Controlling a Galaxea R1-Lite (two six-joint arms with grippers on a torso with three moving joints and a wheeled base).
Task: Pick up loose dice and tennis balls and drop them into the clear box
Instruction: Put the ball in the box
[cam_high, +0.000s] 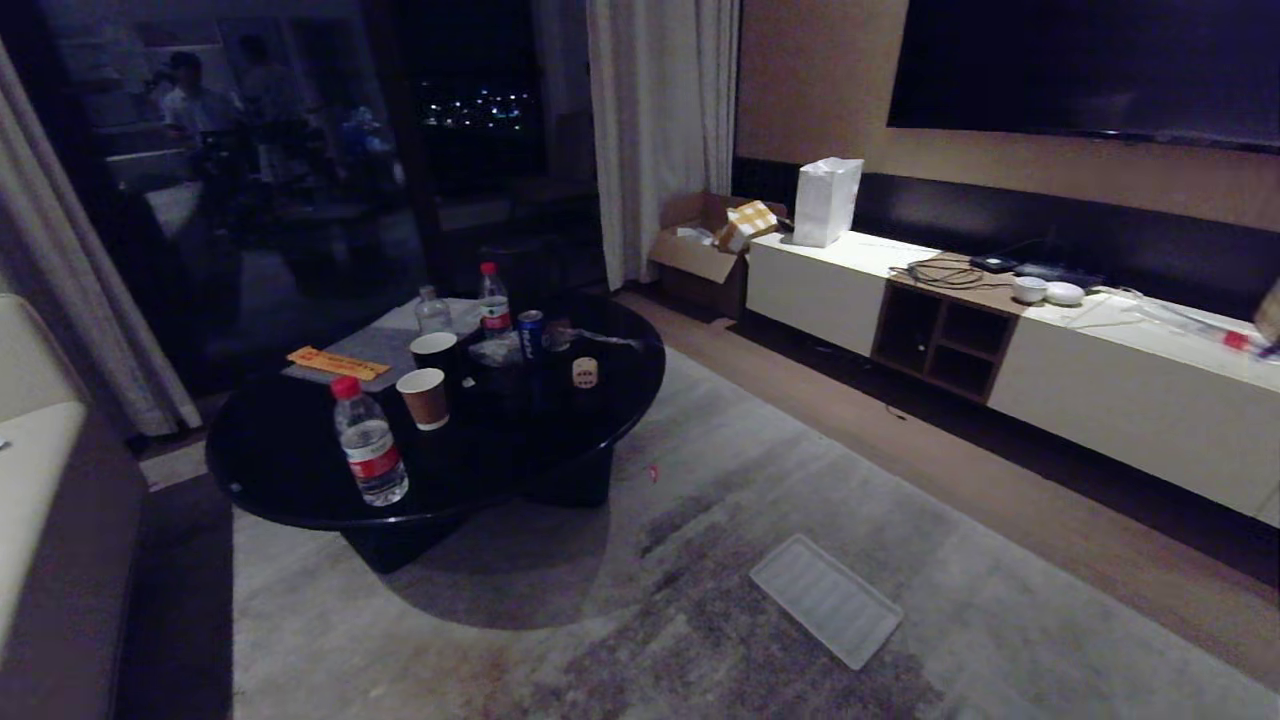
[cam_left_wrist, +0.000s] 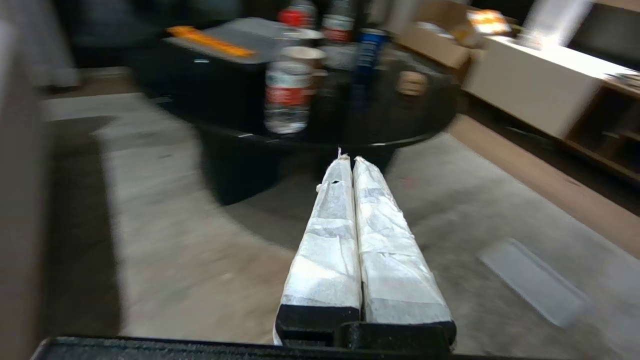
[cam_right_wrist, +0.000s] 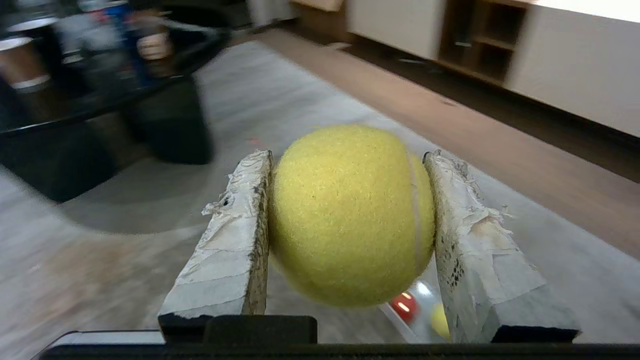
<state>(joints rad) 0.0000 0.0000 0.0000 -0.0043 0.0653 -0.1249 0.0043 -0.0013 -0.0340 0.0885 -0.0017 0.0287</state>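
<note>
Right hand (cam_right_wrist: 347, 165) is pinching a tennis ball (cam_right_wrist: 350, 215) above the rug; left hand (cam_left_wrist: 348, 161) is pressed together, empty, facing nearly straight down.

One tennis ball (cam_right_wrist: 350, 215) — three bottles (cam_high: 368, 442).

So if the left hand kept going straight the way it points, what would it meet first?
Probably the carpet: the shut left hand points nearly straight down at it. Depth is hard to judge, but nothing shows in between.
</note>
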